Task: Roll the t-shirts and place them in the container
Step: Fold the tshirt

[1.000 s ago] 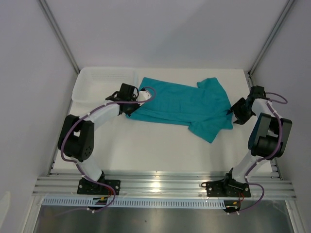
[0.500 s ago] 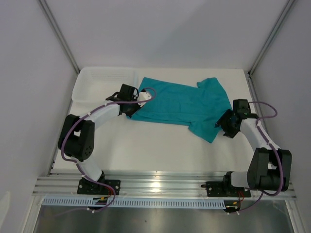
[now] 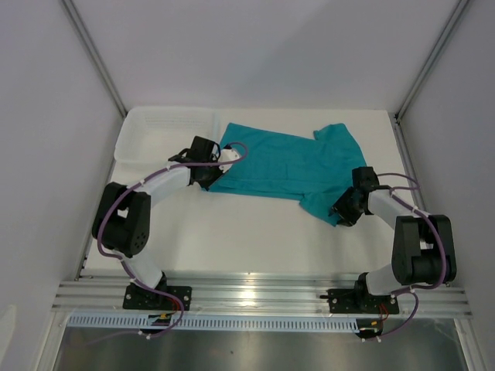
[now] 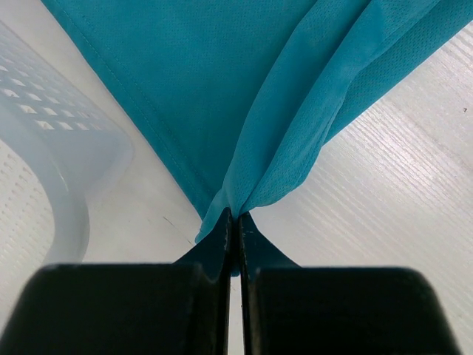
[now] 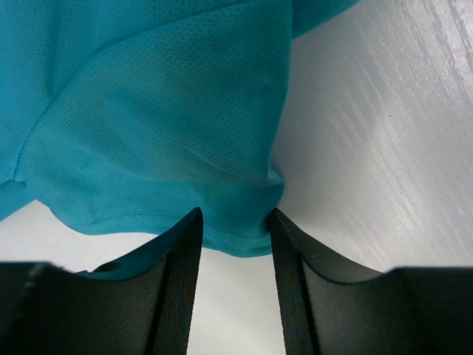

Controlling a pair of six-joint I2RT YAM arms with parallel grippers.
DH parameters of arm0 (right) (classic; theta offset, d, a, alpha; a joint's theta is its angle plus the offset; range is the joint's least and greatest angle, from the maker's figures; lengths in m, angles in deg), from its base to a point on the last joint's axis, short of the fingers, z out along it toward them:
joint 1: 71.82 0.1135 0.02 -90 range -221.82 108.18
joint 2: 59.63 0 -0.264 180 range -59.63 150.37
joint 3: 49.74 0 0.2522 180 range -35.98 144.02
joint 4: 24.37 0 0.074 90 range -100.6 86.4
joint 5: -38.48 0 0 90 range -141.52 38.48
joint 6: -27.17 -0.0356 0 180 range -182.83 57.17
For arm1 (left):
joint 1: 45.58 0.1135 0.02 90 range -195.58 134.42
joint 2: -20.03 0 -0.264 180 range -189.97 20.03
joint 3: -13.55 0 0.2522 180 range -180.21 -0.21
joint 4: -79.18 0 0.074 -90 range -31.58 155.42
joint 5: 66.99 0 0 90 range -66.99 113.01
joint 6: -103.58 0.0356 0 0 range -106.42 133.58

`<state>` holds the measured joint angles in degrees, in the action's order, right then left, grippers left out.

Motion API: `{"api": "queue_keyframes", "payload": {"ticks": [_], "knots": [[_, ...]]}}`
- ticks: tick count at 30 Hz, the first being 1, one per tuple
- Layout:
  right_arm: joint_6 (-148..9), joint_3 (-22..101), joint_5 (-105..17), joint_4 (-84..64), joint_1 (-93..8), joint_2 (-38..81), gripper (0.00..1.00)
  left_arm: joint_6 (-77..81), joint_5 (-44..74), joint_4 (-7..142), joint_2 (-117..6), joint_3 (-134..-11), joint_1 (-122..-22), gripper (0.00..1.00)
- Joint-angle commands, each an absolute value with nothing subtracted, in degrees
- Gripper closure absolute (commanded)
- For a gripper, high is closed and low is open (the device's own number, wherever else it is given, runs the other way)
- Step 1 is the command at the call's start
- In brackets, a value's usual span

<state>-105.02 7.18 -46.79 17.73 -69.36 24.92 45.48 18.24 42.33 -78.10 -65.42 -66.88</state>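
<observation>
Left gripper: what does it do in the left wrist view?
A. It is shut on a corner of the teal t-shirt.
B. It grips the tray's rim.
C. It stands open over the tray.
A: the left gripper is pressed shut on a pinched corner of the teal t-shirt, with the white tray beside it.

Nothing readable anywhere — no words, brands or numbers on the t-shirt (image 3: 286, 166) or tray (image 3: 162, 130).

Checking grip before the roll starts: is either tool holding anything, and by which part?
The left tool pinches the teal t-shirt by a bunched hem corner. The right tool straddles another edge, jaws apart.
</observation>
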Motion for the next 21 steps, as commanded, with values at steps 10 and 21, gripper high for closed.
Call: {"api": "queue_keyframes", "payload": {"ticks": [10,21], "knots": [[-106.6,3.3,-48.1,16.4,-69.1,23.0,1.0,45.0,17.5,42.9,-72.8,-63.2,-66.8,0.99],[-111.8,5.2,-54.6,35.0,-62.7,-1.6,1.0,46.7,15.6,42.0,-63.5,-54.5,-66.8,1.0]]}}
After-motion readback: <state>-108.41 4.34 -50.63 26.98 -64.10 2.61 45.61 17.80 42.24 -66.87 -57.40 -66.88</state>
